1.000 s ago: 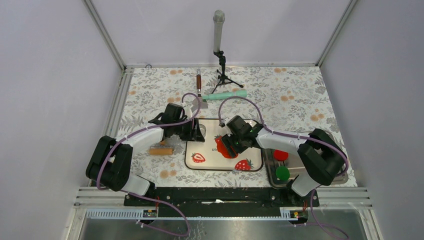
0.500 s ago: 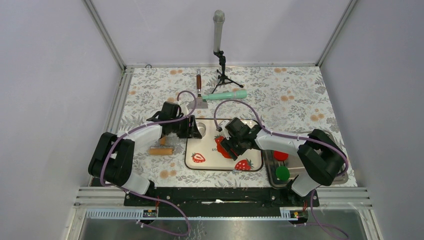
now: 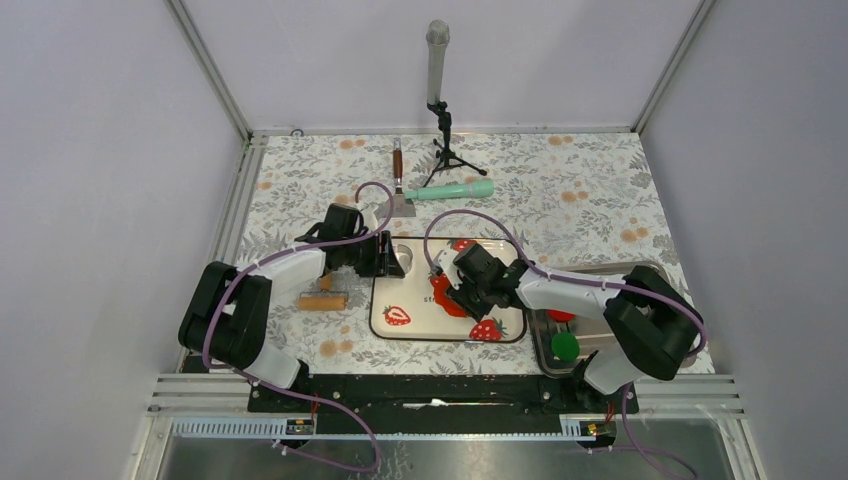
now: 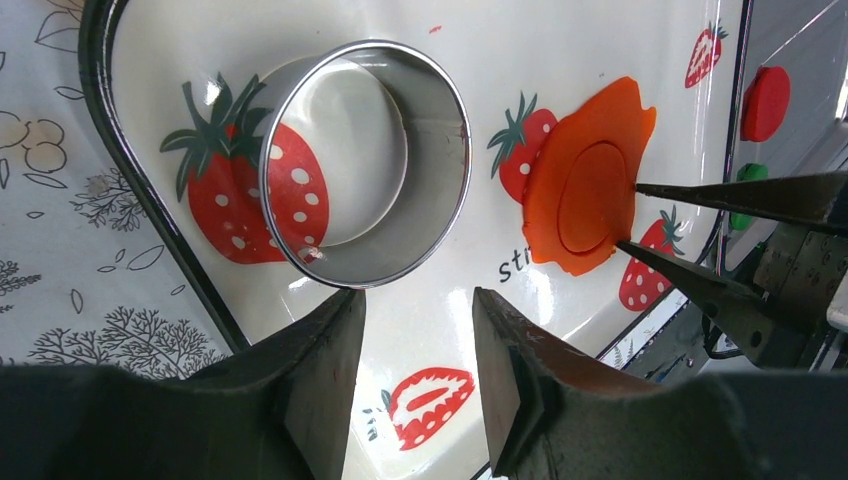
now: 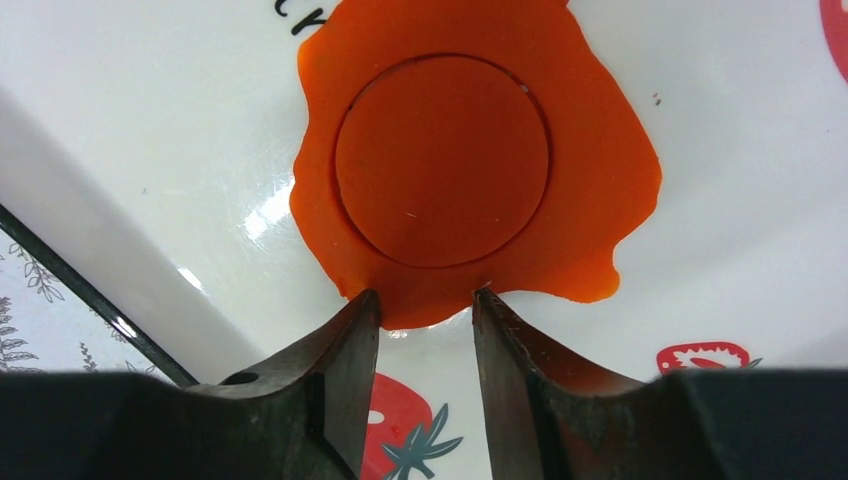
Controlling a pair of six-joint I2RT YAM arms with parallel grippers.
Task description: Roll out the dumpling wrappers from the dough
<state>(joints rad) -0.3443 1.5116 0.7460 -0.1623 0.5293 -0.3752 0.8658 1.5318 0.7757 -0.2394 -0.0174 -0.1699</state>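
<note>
The dough is a flat, ragged orange-red sheet on the strawberry-print tray. A round dumpling wrapper is cut in its middle and still sits inside the sheet. My right gripper is open. Its fingertips rest at the sheet's near rim, which lies in the gap between them. From above, the right gripper covers only the right part of the dough. My left gripper is open and empty, just short of the metal ring cutter. The dough also shows in the left wrist view.
A metal tray at the right holds a crimson disc and a green disc. A teal rolling pin and a scraper lie behind the strawberry tray. A small wooden tool lies to its left. A microphone stand is at the back.
The right gripper's jaws have narrowed and it has shifted slightly toward the near right along the dough's edge. The left gripper has drawn back a little from the tray.
</note>
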